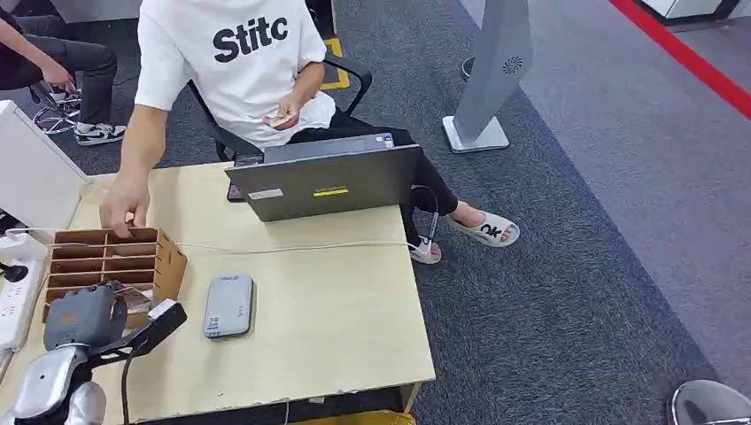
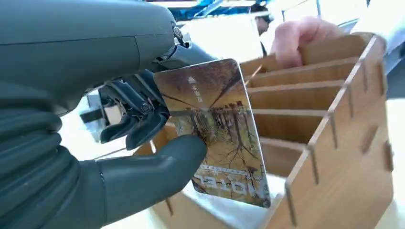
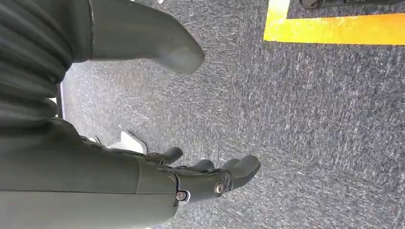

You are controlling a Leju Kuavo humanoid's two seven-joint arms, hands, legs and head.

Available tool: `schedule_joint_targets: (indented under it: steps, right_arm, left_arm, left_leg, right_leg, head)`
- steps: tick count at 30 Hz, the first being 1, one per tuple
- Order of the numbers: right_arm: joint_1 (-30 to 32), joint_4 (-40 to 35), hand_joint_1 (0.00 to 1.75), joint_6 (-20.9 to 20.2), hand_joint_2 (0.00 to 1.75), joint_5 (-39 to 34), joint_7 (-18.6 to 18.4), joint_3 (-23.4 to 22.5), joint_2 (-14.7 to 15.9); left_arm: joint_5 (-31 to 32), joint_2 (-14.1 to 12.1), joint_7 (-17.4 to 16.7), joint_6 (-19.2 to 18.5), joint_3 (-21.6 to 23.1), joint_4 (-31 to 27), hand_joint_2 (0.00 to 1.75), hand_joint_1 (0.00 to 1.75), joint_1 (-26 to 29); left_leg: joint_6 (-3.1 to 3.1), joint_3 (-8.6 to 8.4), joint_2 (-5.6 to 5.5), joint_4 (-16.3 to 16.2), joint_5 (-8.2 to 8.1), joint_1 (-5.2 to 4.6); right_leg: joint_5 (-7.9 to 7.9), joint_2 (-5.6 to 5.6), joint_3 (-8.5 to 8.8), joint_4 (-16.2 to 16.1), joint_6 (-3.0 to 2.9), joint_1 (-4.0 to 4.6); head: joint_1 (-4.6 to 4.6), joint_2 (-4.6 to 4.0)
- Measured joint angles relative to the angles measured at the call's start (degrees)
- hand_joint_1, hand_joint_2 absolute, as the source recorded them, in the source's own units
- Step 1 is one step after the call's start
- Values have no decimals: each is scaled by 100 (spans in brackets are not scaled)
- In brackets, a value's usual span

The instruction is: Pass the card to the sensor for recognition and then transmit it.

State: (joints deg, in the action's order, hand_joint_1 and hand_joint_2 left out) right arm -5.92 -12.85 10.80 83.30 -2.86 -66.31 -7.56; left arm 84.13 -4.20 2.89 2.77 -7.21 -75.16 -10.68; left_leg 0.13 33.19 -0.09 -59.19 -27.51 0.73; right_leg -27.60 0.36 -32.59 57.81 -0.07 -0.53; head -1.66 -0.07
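My left hand (image 2: 119, 133) pinches a card (image 2: 217, 131) printed with brown autumn trees, thumb on its face and fingers behind it. The card stands just above the near end of a wooden slotted card rack (image 2: 334, 109). In the head view the left hand (image 1: 84, 314) hovers over that rack (image 1: 115, 261) at the table's left side. A grey flat card sensor (image 1: 228, 305) lies on the table to the right of the rack. My right hand (image 3: 191, 119) hangs over grey carpet, thumb and fingers apart, holding nothing.
A person in a white shirt sits behind the wooden table (image 1: 336, 328), one hand (image 1: 122, 205) resting on the rack's far end. A grey laptop (image 1: 323, 181) stands at the far edge, with a white cable running across. A white power strip (image 1: 18, 292) lies at far left.
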Motion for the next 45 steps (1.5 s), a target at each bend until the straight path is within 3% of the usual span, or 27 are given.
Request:
schedule_joint_targets:
  steps: [14, 25, 26, 27, 28, 29, 30, 40, 42, 45]
  right_arm:
    - [-7, 0, 0, 44, 175, 103, 24, 2, 0]
    - [-9, 0, 0, 50, 175, 230, 13, 13, 0]
    - [-10, 0, 0, 52, 175, 232, 15, 13, 0]
    - [-10, 0, 0, 52, 175, 232, 15, 13, 0]
    - [-10, 0, 0, 50, 175, 234, 13, 13, 0]
    - [-9, 0, 0, 50, 175, 247, 13, 13, 0]
    - [-9, 0, 0, 48, 175, 251, 13, 13, 0]
    - [-10, 0, 0, 39, 175, 249, 37, 18, 0]
    - [-11, 0, 0, 41, 175, 232, 48, 18, 0]
    - [-5, 0, 0, 50, 175, 186, -4, 18, 0]
  left_arm:
    - [166, 31, -219, 31, 7, -518, 175, 171, -767]
    - [297, -85, -470, -124, -352, -411, 175, 169, -1745]
    - [295, -87, -479, -127, -402, -392, 175, 164, -1774]
    - [295, -87, -481, -127, -448, -374, 175, 141, -1800]
    - [291, -87, -479, -129, -496, -354, 175, 24, -1825]
    - [291, -87, -468, -131, -542, -332, 175, 7, -1844]
    - [289, -87, -455, -129, -583, -311, 175, 0, -1850]
    - [245, 31, -205, 33, -739, -383, 175, 0, -1679]
    - [-40, 81, 46, 125, -750, -538, 175, 0, -1514]
    - [-1280, 290, 619, 11, -815, -1052, 175, 0, -977]
  left_leg:
    - [-4, 3, -6, -1, 4, 1]
    - [-4, 1, -5, -1, 6, 1]
    - [-4, 2, -3, -1, 6, 1]
    - [-4, 2, -1, -1, 6, 1]
    - [-4, 2, 0, -1, 6, 1]
    - [-4, 2, 0, -1, 6, 1]
    - [-4, 2, 1, -1, 6, 1]
    - [-4, 4, -1, -1, 6, 0]
    - [-4, 3, 0, -1, 6, -1]
    - [-5, 4, 1, 0, 4, -2]
  right_leg:
    - [2, -3, -1, 0, 0, 0]
    - [4, -1, 0, 3, -2, 0]
    - [4, 1, 0, 4, -2, 0]
    - [4, 3, -1, 4, -2, 0]
    - [3, 4, -2, 4, -2, 0]
    - [3, 5, -2, 4, -2, 0]
    - [3, 5, -2, 4, -2, 0]
    - [3, 1, -2, 3, -2, 0]
    - [3, 2, 0, 4, -2, 0]
    - [2, 5, -1, 3, -1, -1]
  head:
    - [0, 0]
    - [0, 0]
    - [0, 0]
    - [0, 0]
    - [2, 0]
    - [0, 0]
    - [0, 0]
    - [-2, 0]
    - [2, 0]
    - [0, 0]
